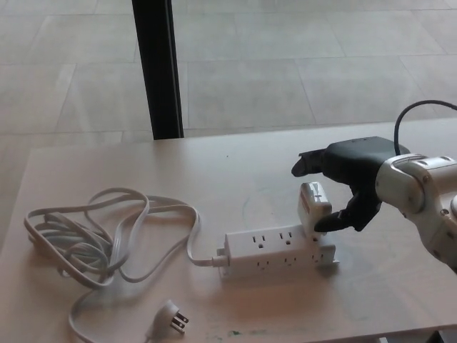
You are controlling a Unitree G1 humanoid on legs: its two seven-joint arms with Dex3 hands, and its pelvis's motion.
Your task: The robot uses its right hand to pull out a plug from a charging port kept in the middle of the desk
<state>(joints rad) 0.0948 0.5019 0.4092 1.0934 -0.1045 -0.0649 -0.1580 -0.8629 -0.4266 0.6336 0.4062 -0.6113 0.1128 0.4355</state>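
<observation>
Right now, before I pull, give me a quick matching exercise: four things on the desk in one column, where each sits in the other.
Things:
1. white charger plug
2. power strip
3. coiled cord
4. right hand

Places:
A. piled loose on the desk's left side
B. lying flat mid-desk
C. standing tilted in the strip's right end
D. fingers spread around the charger, one fingertip at its side

Pairs: 1-C, 2-B, 3-A, 4-D
</observation>
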